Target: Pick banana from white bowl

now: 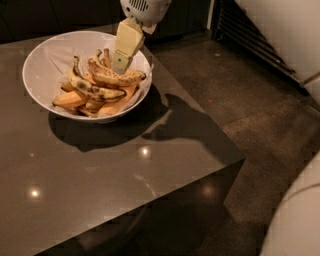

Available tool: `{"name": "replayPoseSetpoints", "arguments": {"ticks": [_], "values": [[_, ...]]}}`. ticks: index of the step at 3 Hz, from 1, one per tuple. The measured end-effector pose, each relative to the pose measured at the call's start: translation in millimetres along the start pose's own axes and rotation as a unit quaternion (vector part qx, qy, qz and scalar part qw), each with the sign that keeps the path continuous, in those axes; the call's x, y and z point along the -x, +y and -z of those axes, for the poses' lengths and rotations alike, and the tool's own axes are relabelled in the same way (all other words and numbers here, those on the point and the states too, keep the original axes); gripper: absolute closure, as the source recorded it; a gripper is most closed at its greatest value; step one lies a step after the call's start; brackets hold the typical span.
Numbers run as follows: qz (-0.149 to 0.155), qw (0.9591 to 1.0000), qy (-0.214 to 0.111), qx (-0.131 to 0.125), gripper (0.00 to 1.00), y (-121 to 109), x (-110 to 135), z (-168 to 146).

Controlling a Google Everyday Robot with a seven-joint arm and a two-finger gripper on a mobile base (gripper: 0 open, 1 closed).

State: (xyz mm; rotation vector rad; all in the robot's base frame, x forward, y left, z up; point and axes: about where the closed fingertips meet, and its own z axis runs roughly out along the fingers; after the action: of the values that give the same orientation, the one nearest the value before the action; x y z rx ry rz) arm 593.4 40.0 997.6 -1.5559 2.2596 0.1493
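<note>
Banana (120, 78) lies atop the pile in the white bowl (42, 60) on the worktop (100, 190). End effector (119, 66) is down at it, touching or nearly; we cannot tell its state. We judge this the grasp step; next needs a firm pinch, then a lift.

Pincer (121, 60) hangs over far right of white bowl (40, 55); arm (145, 7) runs off the top edge. I can't tell if it touches the banana (122, 78). Beneath, orange bananas (70, 99) mostly buried. Bench (100, 190) cropped left and near.
</note>
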Motion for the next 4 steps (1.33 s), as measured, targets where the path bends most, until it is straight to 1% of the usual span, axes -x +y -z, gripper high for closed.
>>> {"name": "replayPoseSetpoints", "arguments": {"ticks": [1,2,3,4], "values": [[0.005,1.0000,0.007,0.005,0.16,-7,1,-9],[0.011,0.9998,0.015,0.011,0.25,-12,2,-19],[0.024,0.9994,0.019,0.018,0.33,-13,6,-29],[0.036,0.9988,0.022,0.024,0.31,-12,10,-37]]}}
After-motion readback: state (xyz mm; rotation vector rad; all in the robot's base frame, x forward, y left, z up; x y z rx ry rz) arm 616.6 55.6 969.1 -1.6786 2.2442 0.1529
